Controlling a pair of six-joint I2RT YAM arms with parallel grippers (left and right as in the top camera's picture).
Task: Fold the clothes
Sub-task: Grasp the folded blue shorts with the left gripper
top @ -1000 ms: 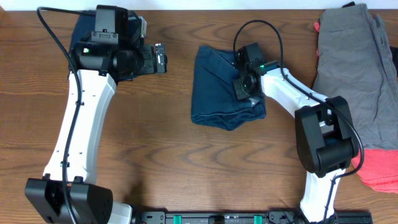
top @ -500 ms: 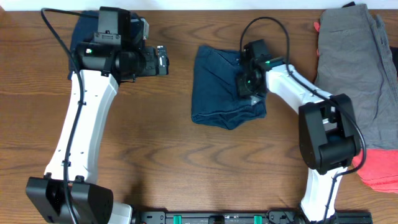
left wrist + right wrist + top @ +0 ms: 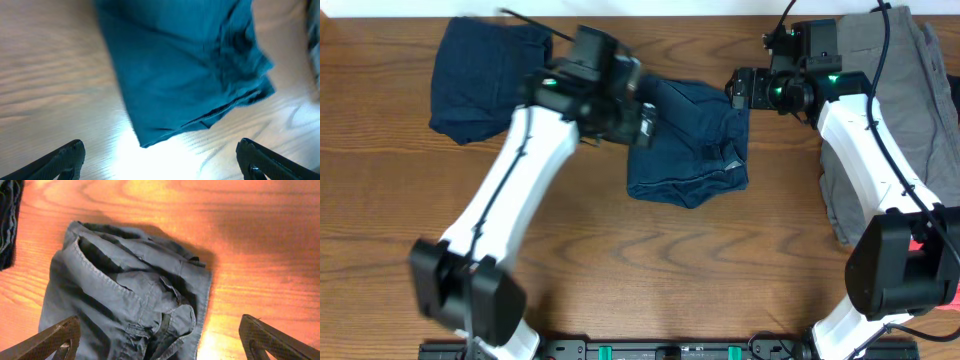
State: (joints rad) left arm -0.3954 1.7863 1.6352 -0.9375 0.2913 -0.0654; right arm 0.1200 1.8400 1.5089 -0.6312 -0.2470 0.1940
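The shorts (image 3: 688, 145), dark navy, lie folded into a rough square in the middle of the table (image 3: 620, 260), with the lower edge a bit ragged and a stitched pocket showing near the right side. A 2nd navy piece (image 3: 480, 80) lies folded at the far left corner, well apart from them. Grey trousers (image 3: 890, 90) are spread along the right edge.

The left claw (image 3: 645, 120) hangs over the upper left corner of the shorts, blurred from above. Its own camera shows the 2 fingers (image 3: 65, 156) spread wide with nothing between them, and the shorts (image 3: 185, 75) on the wood ahead.

The right claw (image 3: 736, 85) sits just beside the shorts' upper right corner, pointing left. From its wrist, the fingers (image 3: 55, 336) are also wide apart and empty, and below them lies creased blue-grey fabric (image 3: 125, 305) with seams and a pocket, which I take for the same shorts.
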